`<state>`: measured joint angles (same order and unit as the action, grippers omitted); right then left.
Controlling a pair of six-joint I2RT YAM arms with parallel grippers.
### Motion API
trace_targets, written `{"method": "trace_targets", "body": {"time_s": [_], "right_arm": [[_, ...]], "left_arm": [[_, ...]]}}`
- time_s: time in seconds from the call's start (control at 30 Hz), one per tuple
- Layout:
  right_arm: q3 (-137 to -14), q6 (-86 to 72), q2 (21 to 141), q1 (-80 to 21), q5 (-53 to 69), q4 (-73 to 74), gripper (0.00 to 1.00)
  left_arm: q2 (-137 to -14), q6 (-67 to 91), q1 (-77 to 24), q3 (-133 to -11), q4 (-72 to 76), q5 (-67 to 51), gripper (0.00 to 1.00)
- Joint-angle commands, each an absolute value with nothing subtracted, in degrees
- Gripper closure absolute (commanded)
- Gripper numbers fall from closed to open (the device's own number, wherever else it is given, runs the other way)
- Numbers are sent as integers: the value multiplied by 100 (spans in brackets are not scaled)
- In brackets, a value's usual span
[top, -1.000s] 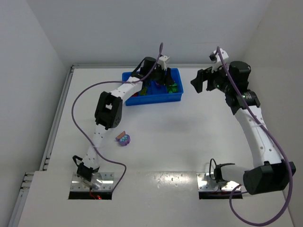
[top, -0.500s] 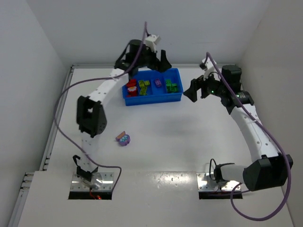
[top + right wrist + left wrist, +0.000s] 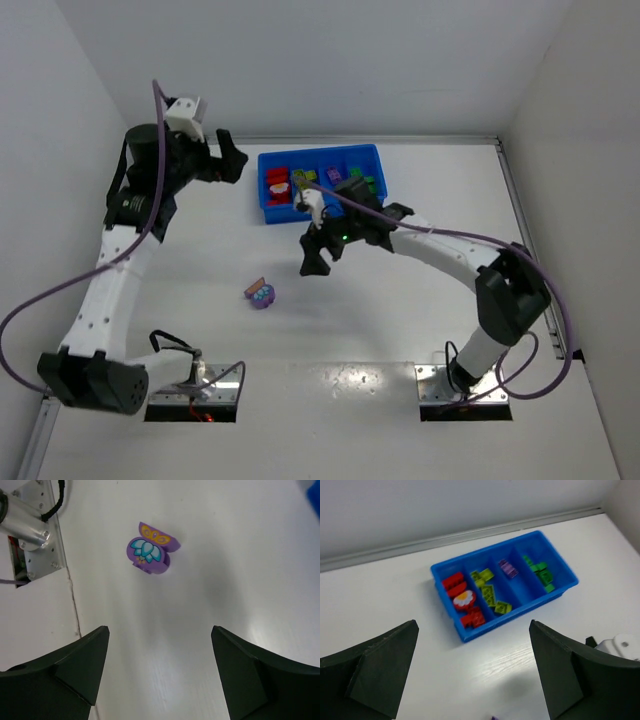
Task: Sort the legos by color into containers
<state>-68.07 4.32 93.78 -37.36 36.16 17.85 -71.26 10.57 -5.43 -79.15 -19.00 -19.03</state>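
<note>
The blue tray [image 3: 320, 210] stands at the back of the table, and its four containers hold red legos [image 3: 279, 185], yellow-green ones [image 3: 303, 180], a purple one [image 3: 333, 176] and green ones [image 3: 365, 183]. A purple lego with a flower print [image 3: 262, 294] lies alone on the table. My left gripper [image 3: 228, 160] hangs open and empty, high up to the left of the tray [image 3: 530, 607]. My right gripper [image 3: 315, 255] is open and empty over the table between the tray and the purple lego [image 3: 150, 555].
The arms' metal base plates [image 3: 195, 393] sit at the near edge, one with cables [image 3: 30, 525] close to the loose lego. White walls close in the table at the back and on both sides. The right arm's link [image 3: 440, 245] reaches across the middle.
My left gripper opened over the tray, then rose and swung away to the left. My right arm swept from the right side to the table's middle, towards the loose purple lego.
</note>
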Motion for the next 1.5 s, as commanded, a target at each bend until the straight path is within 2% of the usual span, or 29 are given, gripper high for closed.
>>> {"method": "trace_targets", "body": {"time_s": [0.0,0.17,0.33,0.5,0.83,1.23,1.47], "right_arm": [[-7102,-551,9570,-4427,2816,1073,17],[-8014,-1221,10684,-5000,2127,1334,19],[-8674,-1906,11302,-5448,1478,1441,20],[-8798,-2302,11602,-5774,722,1494,20],[-8851,-2522,12172,-6152,-508,1433,20],[-9035,-2399,12752,-6205,-633,1380,20],[-9229,-2180,13104,-6205,-633,1205,24]], "left_arm": [[-6121,642,-580,-7534,-2380,-591,0],[-5327,406,-343,-7041,-3179,131,0],[-4914,290,-185,-6847,-3629,754,0],[-4738,176,-185,-6794,-3814,1080,0],[-4737,123,-185,-6601,-3814,967,0],[-4685,62,-185,-6390,-3753,914,0],[-4632,62,-185,-6214,-3753,914,0]]}}
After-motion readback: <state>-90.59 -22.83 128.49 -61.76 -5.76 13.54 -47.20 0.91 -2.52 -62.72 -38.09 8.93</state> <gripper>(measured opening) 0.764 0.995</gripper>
